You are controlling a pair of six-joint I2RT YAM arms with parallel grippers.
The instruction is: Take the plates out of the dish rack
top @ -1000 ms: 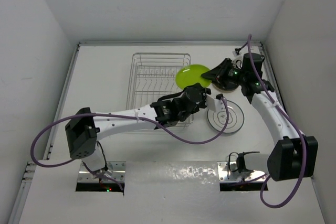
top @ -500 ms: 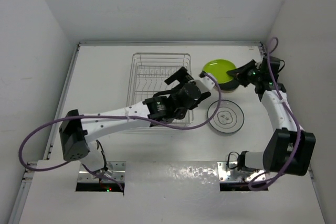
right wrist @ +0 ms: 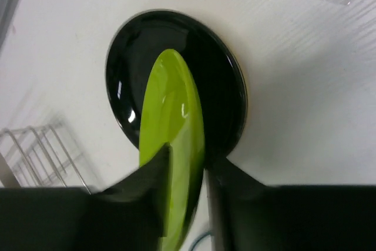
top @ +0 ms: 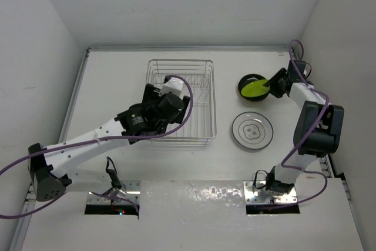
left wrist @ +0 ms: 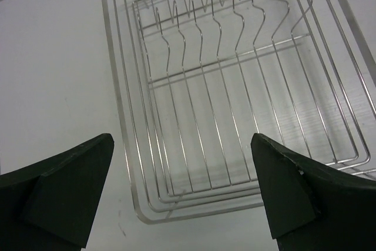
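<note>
While the white table (top: 117, 74) fills most of the overhead view, the dish rack (top: 180, 101) is the largest thing on it, a silver wire basket sitting left of centre. The left wrist camera looks straight down into it and shows bare tines (left wrist: 217, 22) and a bare wire floor, with no plate inside. The left arm (top: 94, 139) reaches in from the near left corner, its purple cable (top: 187, 101) looping over the rack, and the left gripper (left wrist: 181, 138) hangs above the rack with its two dark fingers wide apart and nothing between them. To the right of the rack, a pale patterned plate (top: 252, 131) lies flat on the table. Just beyond it sits a black dish (top: 244, 82), also flat. The right gripper (top: 272, 85) is opening on the near rim of the lime green plate (right wrist: 170, 98), which is steeply tilted, almost on edge, over the black dish. Whether the plate's far rim already touches the dish is hard to tell from either view. The main risk is probably letting go at this angle: between opening fingers at one rim and standing so steeply, the green plate could slap down hard, skid off the glossy dish, or roll towards the table's right edge. A lesser risk is the left arm's cable catching on the rack wires and dragging the rack.
</note>
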